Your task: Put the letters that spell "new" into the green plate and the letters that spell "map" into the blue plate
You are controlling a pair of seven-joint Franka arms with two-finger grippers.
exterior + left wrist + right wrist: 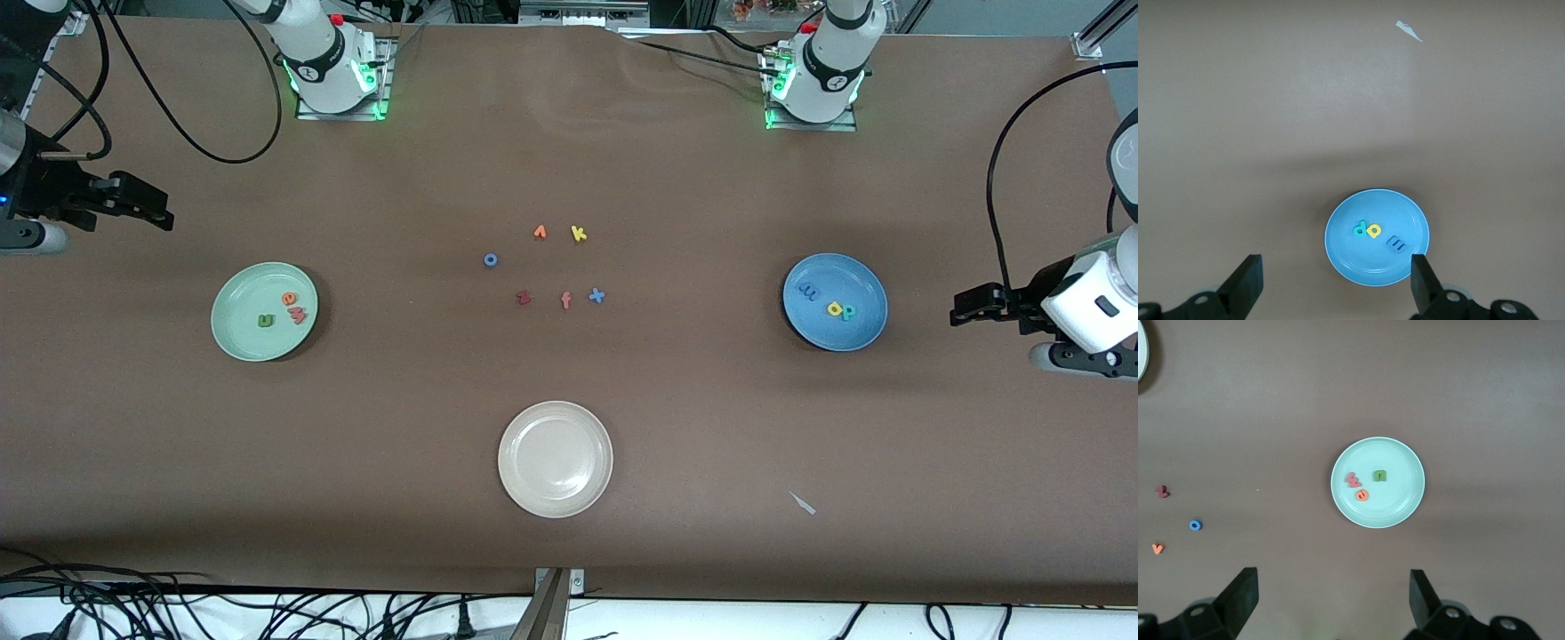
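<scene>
The green plate (233, 331) (1401, 500) holds the olive n (265, 320) (1379, 475), the orange e (290, 299) (1363, 495) and the pinkish-red w (299, 315) (1353, 479). The blue plate (855, 277) (1358, 261) holds the light blue m (808, 291) (1396, 245), the yellow a (835, 308) (1374, 231) and the teal p (849, 311) (1359, 230). My left gripper (965, 307) (1337, 280) hangs open and empty over the table beside the blue plate, at the left arm's end. My right gripper (153, 210) (1333, 587) hangs open and empty over the right arm's end of the table.
A cream-white plate (556, 498) lies nearest the front camera at mid-table. Several loose letters lie in the middle: a blue o (490, 260), an orange one (540, 232), a yellow k (579, 234), a dark red z (524, 298), a salmon f (565, 300), a blue x (597, 296). A white scrap (803, 503) lies near the front edge.
</scene>
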